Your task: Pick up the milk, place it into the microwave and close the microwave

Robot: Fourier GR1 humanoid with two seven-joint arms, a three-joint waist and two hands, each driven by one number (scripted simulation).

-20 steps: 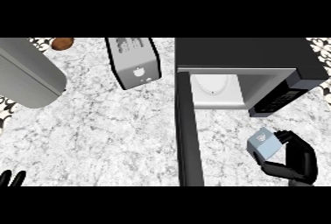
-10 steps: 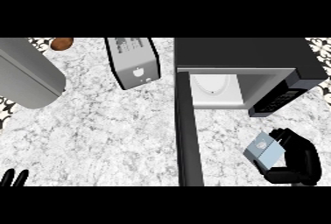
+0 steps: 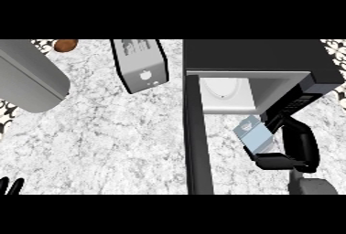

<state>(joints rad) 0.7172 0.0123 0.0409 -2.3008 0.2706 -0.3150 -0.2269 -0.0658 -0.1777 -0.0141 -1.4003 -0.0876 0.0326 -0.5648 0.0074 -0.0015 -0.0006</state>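
Head view: right hand (image 3: 297, 147) curled round milk carton (image 3: 254, 135) mid-body, near open microwave (image 3: 256, 55). I judge carton light, stiff, crushable; side hold suits; left hand (image 3: 13, 186) rests open.

- a white-grey marbled counter (image 3: 101, 137) is seen throughout.
- a silver toaster (image 3: 140, 64) is set near its back.
- patterned tiling (image 3: 5, 112) is glimpsed at the left edge.

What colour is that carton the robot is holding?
The carton is pale blue, best seen in the head view.
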